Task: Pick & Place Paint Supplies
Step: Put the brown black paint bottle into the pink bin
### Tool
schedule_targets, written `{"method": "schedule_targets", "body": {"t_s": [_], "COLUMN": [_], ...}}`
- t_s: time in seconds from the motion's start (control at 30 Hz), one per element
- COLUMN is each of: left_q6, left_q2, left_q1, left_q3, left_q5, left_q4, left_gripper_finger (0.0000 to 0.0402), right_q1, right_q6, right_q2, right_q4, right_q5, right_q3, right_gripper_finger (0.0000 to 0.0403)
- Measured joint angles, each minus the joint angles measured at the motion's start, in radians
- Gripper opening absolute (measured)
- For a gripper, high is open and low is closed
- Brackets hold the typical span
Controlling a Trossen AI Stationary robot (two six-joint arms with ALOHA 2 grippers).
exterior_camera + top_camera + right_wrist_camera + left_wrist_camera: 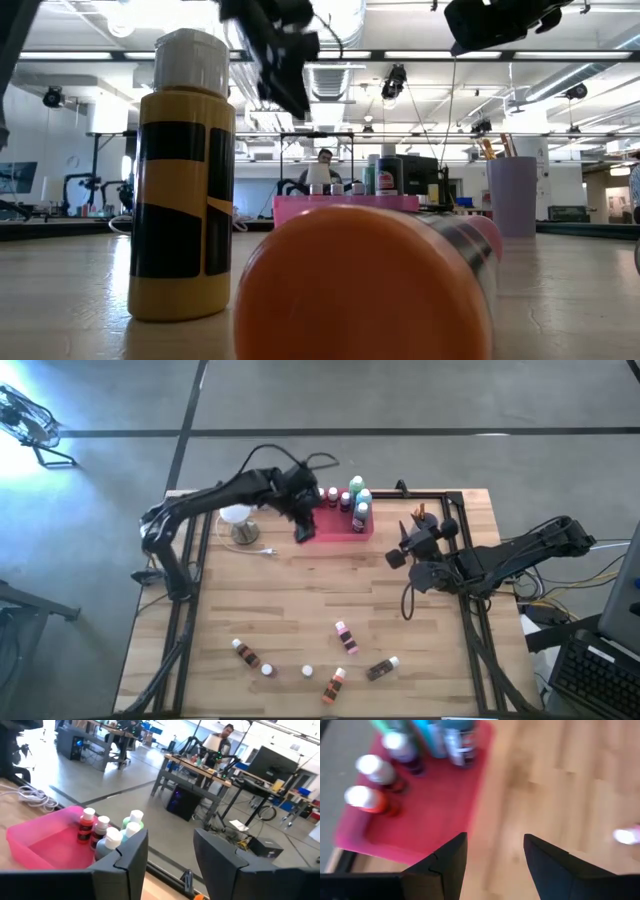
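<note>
A pink tray [335, 525] stands at the table's far middle. Several white-capped bottles [355, 500] stand upright in its right end: small red and dark ones [375, 785], larger green and blue ones [445, 735]. Several more small bottles [346, 637] lie or stand loose near the table's front edge. Among them are a yellow-and-black one [183, 180], upright, and an orange one [370, 280] on its side. My left gripper [303, 525] [495, 850] is open and empty, above the tray's bare left end. My right gripper [400, 547] [170, 845] is open and empty, to the right of the tray.
A white globe lamp [237, 520] with a cord stands left of the tray, close to my left arm. A purple cup [513, 195] with brushes stands at the far right, near my right gripper. Bare wood [300, 600] lies between the tray and the loose bottles.
</note>
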Motion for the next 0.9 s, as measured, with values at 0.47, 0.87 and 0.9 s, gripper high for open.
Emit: {"method": "schedule_targets", "body": {"t_s": [0.47,0.87,0.9], "left_q6": [-0.376,-0.591,-0.567], "left_q2": [-0.325,-0.46,-0.46], "left_q1": [-0.432,-0.765,-0.79], "left_q3": [-0.191,-0.372,-0.386], "left_q5": [-0.198,-0.275,-0.272], "left_q4": [-0.017,-0.021,-0.022], "left_gripper_finger": [0.02,0.02,0.02], "right_q1": [0.0,0.0,0.0], "right_q6": [0.0,0.064,0.064], "right_q2": [0.0,0.0,0.0], "right_q4": [0.006,0.008,0.008], "right_q5": [-0.061,-0.109,-0.122], "right_q3": [0.0,0.0,0.0], "right_gripper_finger": [0.0178,0.019,0.019]}}
